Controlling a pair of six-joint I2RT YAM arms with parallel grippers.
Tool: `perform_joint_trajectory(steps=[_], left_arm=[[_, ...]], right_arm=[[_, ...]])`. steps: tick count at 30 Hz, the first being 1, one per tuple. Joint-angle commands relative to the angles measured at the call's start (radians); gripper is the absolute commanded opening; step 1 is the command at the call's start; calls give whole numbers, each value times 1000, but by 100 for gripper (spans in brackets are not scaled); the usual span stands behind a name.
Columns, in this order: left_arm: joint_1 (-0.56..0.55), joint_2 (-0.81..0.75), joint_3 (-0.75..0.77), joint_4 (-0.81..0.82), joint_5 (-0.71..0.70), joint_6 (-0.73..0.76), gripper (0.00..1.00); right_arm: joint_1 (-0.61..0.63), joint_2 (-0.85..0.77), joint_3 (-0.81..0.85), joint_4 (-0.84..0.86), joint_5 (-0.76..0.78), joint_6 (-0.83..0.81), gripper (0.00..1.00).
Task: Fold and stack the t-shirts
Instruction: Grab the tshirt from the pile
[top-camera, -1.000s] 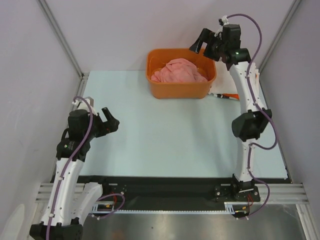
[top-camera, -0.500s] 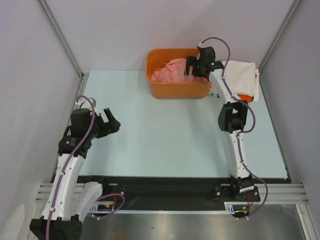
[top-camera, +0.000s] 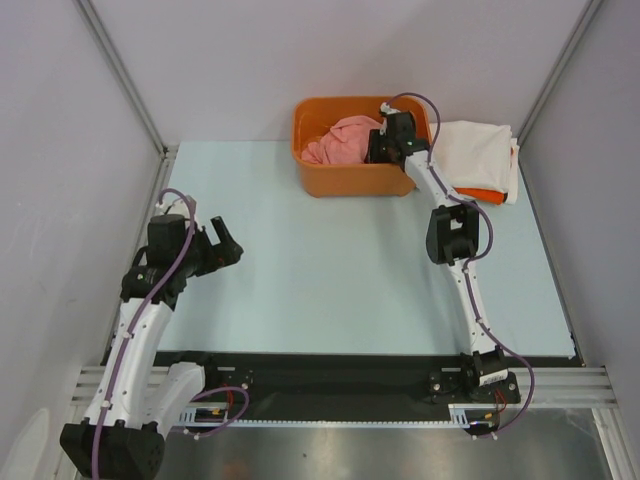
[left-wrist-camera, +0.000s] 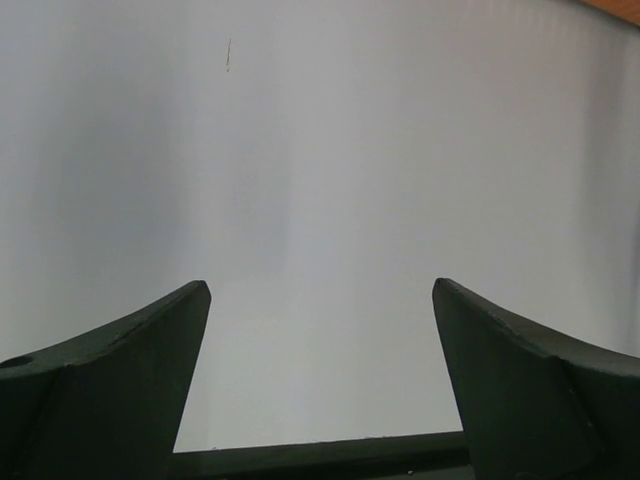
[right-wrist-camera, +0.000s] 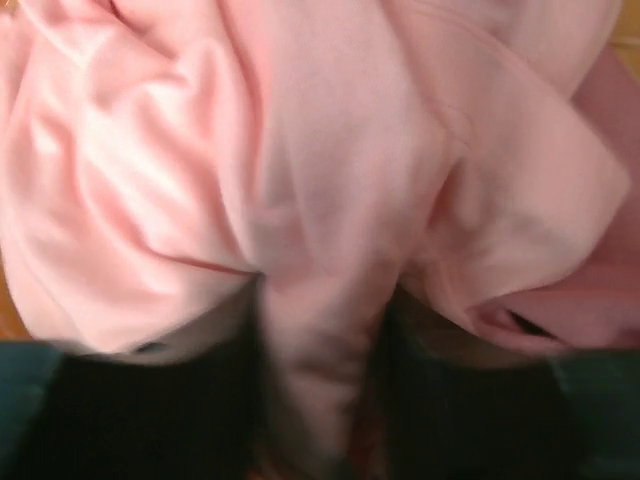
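Pink t-shirt (right-wrist-camera: 330, 170) bunches between right claw's (right-wrist-camera: 322, 320) fingers (right-wrist-camera: 170, 410), wrist view only.

Pale grey walls (top-camera: 200, 50), metal corner posts (top-camera: 120, 75), light blue tabletop (top-camera: 330, 270).

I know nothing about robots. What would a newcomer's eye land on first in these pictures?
First, the bright orange tub at the far edge of the table, with a crumpled pink t-shirt heaped inside. The right gripper reaches into it, its fingers either side of a fold of pink cloth. Right of the tub, a cream-white folded shirt lies on an orange one, and the left gripper hangs open over the table's left side.
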Motion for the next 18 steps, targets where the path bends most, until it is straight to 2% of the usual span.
perform_joint_trajectory(steps=[1,2,5,10,18], left_arm=[[-1,9,0,17,-5,-13,100],[-2,9,0,17,-5,-13,100],[-1,9,0,14,-7,-11,100],[-2,2,0,16,-19,-16,100],[-1,-17,-2,14,-33,-19,100]], right_arm=[[28,62,15,63,-64,-9,40],[28,62,14,68,-64,-3,24],[26,54,12,85,-89,9,0],[28,-36,-37,155,-128,44,0],[34,-314,-59,333,-243,179,0]])
